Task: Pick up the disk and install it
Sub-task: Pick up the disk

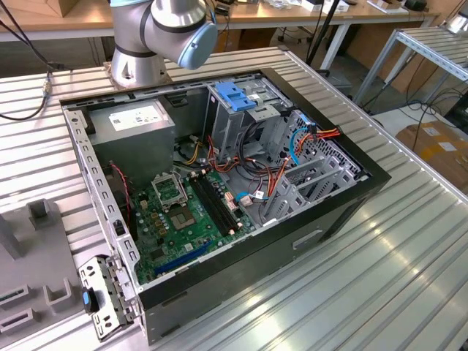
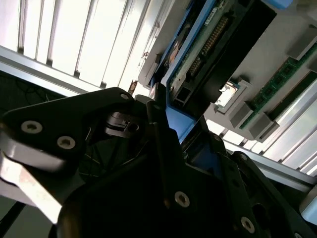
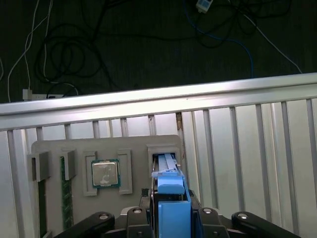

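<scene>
In the first wrist view the disk [image 3: 171,198] stands on edge, its blue side rail facing the camera, in a slot of a grey holder plate [image 3: 133,144]. My gripper [image 3: 171,210] has its black fingers pressed against both sides of the rail. The second wrist view shows the disk [image 2: 198,49] from its other side, with the green circuit board, connector pins and blue rail visible, and my gripper [image 2: 173,124] closed on its near end. In the exterior view the open computer case [image 1: 365,175] lies on the table, with the arm's base [image 1: 139,58] behind it.
The holder plate also carries a processor chip [image 3: 105,173] and memory sticks [image 3: 64,198]. Beyond the ribbed metal table's edge [image 3: 158,99] are dark floor and cables. Inside the case are a grey power-supply box [image 1: 135,121], a metal cage with a light-blue top [image 1: 238,99] and the motherboard [image 1: 183,212].
</scene>
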Controlling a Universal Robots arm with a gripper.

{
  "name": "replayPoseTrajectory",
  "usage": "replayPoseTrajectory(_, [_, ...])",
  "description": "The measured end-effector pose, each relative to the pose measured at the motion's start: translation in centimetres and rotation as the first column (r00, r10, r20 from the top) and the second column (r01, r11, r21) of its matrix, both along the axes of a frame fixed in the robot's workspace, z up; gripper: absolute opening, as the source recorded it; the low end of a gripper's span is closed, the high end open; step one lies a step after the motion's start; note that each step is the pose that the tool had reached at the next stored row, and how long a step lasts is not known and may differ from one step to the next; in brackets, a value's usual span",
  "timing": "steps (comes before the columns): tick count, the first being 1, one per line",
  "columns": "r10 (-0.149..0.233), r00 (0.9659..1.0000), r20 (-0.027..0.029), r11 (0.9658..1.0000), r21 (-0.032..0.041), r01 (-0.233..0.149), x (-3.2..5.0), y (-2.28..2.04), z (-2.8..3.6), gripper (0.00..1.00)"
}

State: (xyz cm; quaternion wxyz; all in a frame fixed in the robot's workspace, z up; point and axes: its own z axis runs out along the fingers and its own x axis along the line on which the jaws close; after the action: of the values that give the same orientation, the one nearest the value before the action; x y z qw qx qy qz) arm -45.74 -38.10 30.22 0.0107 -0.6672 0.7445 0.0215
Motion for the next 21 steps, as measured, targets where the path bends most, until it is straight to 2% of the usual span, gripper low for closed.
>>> replayPoseTrajectory(7, [-0.001, 1.0, 0.0, 1.0, 0.0, 0.001, 0.0, 0.0, 0.0, 0.37])
replayPoseTrajectory(10, [0.035, 0.9994, 0.0, 0.9994, 0.0, -0.035, -0.01, -0.01, 0.0, 0.37])
replayPoseTrajectory(14, [0.087, 0.9962, 0.0001, 0.9962, 0.0, -0.087, -0.02, -0.02, 0.0, 0.37])
replayPoseTrajectory(16, [0.087, 0.9962, 0.0, 0.9962, 0.0, -0.087, -0.02, -0.03, 0.0, 0.37])
replayPoseTrajectory(18, [0.104, 0.9946, 0.0001, 0.9946, 0.0, -0.104, -0.04, -0.03, 0.0, 0.37])
replayPoseTrajectory(21, [0.104, 0.9946, 0.0, 0.9946, 0.0, -0.104, -0.04, -0.03, 0.0, 0.37])
